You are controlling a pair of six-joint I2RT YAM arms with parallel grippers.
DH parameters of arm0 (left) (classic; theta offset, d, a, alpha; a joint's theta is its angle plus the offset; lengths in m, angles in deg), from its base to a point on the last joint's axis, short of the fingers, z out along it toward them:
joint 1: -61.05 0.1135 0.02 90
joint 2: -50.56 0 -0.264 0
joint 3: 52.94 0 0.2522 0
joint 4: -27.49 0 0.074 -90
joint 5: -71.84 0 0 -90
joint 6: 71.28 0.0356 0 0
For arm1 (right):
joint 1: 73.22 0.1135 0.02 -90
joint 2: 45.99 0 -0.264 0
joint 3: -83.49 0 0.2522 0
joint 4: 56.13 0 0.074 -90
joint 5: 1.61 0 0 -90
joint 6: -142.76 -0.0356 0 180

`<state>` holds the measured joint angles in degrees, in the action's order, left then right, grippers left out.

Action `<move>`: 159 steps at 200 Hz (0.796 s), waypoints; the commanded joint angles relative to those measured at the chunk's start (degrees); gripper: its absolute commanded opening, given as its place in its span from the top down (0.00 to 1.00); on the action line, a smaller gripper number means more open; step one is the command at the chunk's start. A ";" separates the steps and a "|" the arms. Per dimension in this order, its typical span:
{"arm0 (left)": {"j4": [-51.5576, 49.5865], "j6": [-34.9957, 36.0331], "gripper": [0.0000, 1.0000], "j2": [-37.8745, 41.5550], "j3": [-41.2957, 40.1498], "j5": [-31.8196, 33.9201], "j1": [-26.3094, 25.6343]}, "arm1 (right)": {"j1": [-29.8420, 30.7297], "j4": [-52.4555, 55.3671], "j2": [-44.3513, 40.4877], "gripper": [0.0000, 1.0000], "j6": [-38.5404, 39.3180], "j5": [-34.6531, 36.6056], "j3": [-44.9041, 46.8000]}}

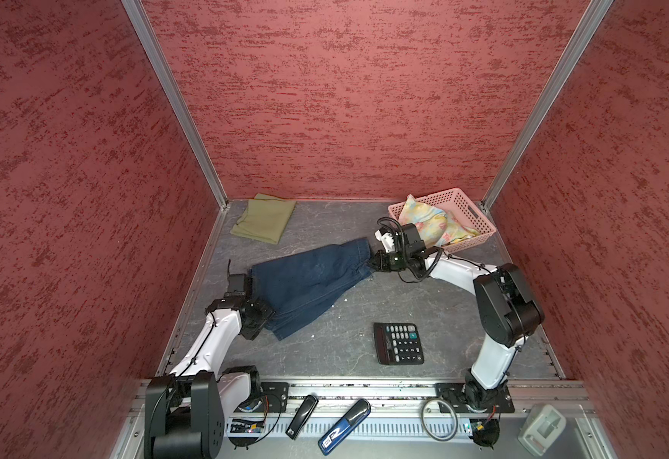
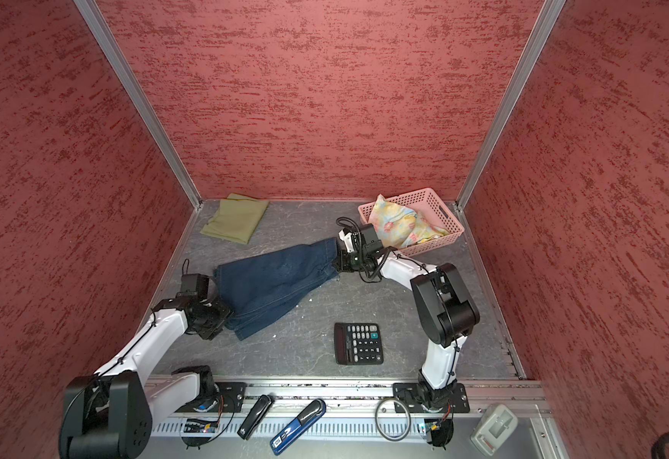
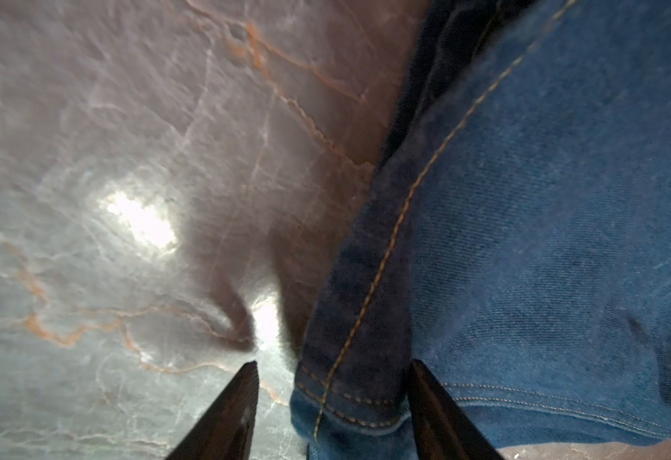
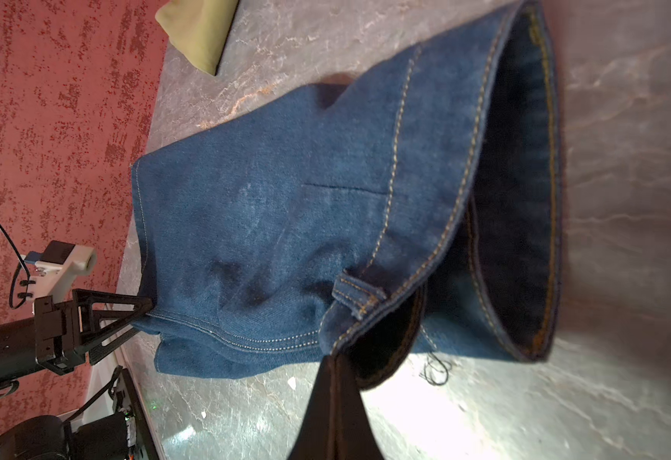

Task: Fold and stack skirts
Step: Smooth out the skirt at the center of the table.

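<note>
The dark blue denim skirt (image 1: 309,282) (image 2: 273,278) lies spread across the middle of the table. My right gripper (image 1: 372,264) (image 4: 332,358) is shut on its waistband edge by a belt loop, lifting that end so the waist gapes open. My left gripper (image 1: 250,284) (image 3: 334,364) is open at the opposite end, its fingers straddling the hem corner of the denim (image 3: 545,239). The olive-green skirt (image 1: 263,218) (image 4: 198,28) lies folded at the back left. The pastel flowered skirt (image 1: 432,226) is bunched in the pink basket (image 1: 472,210).
A black calculator (image 1: 398,343) lies on the table at the front right of centre. On the front rail are a black stapler (image 1: 301,415), a blue stapler (image 1: 345,427), a cable ring (image 1: 438,419) and a white holder (image 1: 541,431). Red walls enclose three sides.
</note>
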<state>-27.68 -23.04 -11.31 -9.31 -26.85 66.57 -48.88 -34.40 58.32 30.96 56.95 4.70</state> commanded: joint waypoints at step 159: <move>1.07 0.18 0.39 -1.29 0.39 -0.12 0.55 | 0.35 -3.27 2.64 0.60 1.62 5.11 2.69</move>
<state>-27.28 -23.01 -12.36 -9.31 -27.04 66.90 -48.88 -34.29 62.23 33.72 63.77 6.21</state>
